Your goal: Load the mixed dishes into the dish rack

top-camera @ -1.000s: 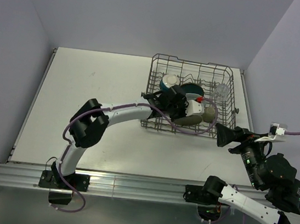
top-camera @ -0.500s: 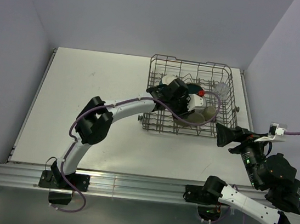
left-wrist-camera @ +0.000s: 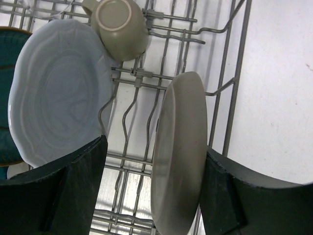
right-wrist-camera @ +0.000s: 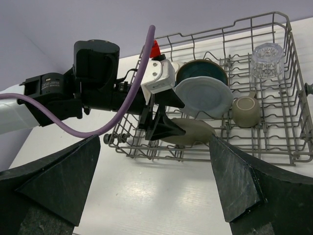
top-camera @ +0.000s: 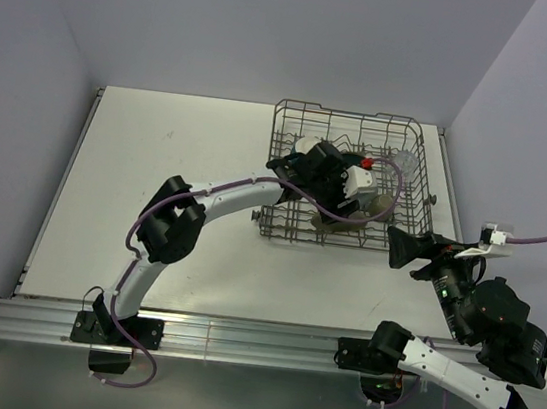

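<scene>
The left gripper (left-wrist-camera: 155,149) had sprung open, wide astride the grey-beige plate (left-wrist-camera: 178,147), which stood on edge at the dish rack's (top-camera: 351,116) near side. Pale blue plate (left-wrist-camera: 58,93), mug (left-wrist-camera: 120,27) and glass (right-wrist-camera: 266,61) sat racked; loading looked nearly done. Right gripper (right-wrist-camera: 154,142) hung wide, empty.

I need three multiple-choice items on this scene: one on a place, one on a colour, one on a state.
1. Where is the clear glass? A on a shelf; B in the dish rack; C in a sink.
2. Which colour has the plate between the fingers of the left pincer? A dark teal; B pale blue; C grey-beige.
3. The right pincer is: A open and empty; B shut; C gripping a spoon.
B: wires surround it. C: the left wrist view shows it. A: its spread fingers hold nothing.
</scene>
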Available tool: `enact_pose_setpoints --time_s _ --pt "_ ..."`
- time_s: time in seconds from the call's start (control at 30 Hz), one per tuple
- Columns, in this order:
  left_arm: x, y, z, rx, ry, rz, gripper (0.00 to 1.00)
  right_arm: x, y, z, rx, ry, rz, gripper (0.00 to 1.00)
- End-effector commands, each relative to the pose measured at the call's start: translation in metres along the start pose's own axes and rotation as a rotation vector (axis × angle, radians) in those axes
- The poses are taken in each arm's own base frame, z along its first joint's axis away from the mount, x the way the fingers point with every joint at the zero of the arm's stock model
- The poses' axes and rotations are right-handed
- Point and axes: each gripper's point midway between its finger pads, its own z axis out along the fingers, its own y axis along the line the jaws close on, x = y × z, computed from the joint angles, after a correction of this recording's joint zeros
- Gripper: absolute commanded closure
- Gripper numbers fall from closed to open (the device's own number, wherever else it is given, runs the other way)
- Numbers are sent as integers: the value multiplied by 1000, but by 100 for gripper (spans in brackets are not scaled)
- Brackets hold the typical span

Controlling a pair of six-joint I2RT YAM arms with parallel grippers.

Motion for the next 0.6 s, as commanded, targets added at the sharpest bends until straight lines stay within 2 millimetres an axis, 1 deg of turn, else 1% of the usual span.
enact_pose_setpoints --time_s 0.0,0.07,0.1,0.13,0.2,0.23,0.27,0.33,0.37,0.4,0.43,0.47,0.53,0.57 --pt "-34 21 -17 -102 -94 12 25 -2 5 4 2 -9 7 0" --pt "-35 28 -18 -146 -98 5 25 -2 5 4 1 -8 8 0" --pt "-31 29 -19 -161 -95 -2 24 -2 5 4 -2 -9 12 0" --pt "-41 37 -24 -206 -132 6 24 -2 5 3 -1 -8 11 0" --pt "-40 40 -27 -238 -146 -3 23 0 6 4 -3 -4 7 0" --pt "-45 45 -29 -267 -171 4 23 0 6 4 -4 -4 7 0" --pt "-47 49 -32 -296 -179 -6 23 1 7 5 -4 0 4 0" --pt "-44 54 -35 -331 -181 -12 22 3 8 6 -7 5 2 0" --pt "-53 59 -37 -356 -218 -8 22 4 9 7 -8 9 -1 0" --pt "-50 62 -38 -379 -216 -13 21 4 10 7 -9 9 -2 0" --pt "-54 63 -41 -390 -226 -11 21 4 10 7 -12 11 0 0" --pt "-55 65 -42 -401 -231 -9 11 6 11 7 -12 14 -6 0" --pt "-58 67 -43 -408 -239 -8 3 6 11 8 -13 12 -4 0" --pt "-60 67 -44 -411 -244 -8 1 7 11 8 -12 14 -8 0"
